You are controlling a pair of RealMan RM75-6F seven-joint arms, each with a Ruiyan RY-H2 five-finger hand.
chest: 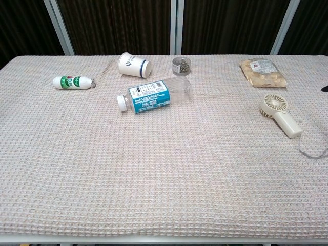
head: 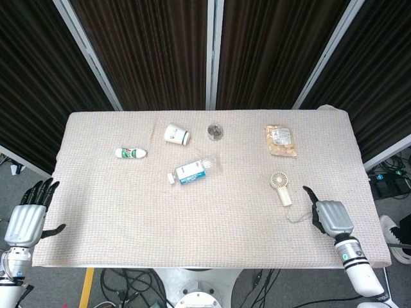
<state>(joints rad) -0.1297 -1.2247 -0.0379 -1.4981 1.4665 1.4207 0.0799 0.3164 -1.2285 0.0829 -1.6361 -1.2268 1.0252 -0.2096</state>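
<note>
1. The right robot hand (head: 329,215) hovers over the near right part of the table (head: 128,218), which is covered with a beige waffle-weave cloth; its fingers are nearly closed and it holds nothing.
2. Nearest to it lies the small cream handheld fan (head: 280,187), flat on the cloth, its grey wrist cord (head: 300,218) looping just beside the right robot hand.
3. The left robot hand (head: 26,218) hangs off the table's near left corner, fingers apart and empty.
4. Further back lie a clear plastic bottle with a teal label (head: 191,171) on its side, a white paper cup (head: 175,135) tipped over, a small white and green tube (head: 130,153), a small round clear container (head: 215,131) and a clear packet of tan snacks (head: 280,140).
</note>
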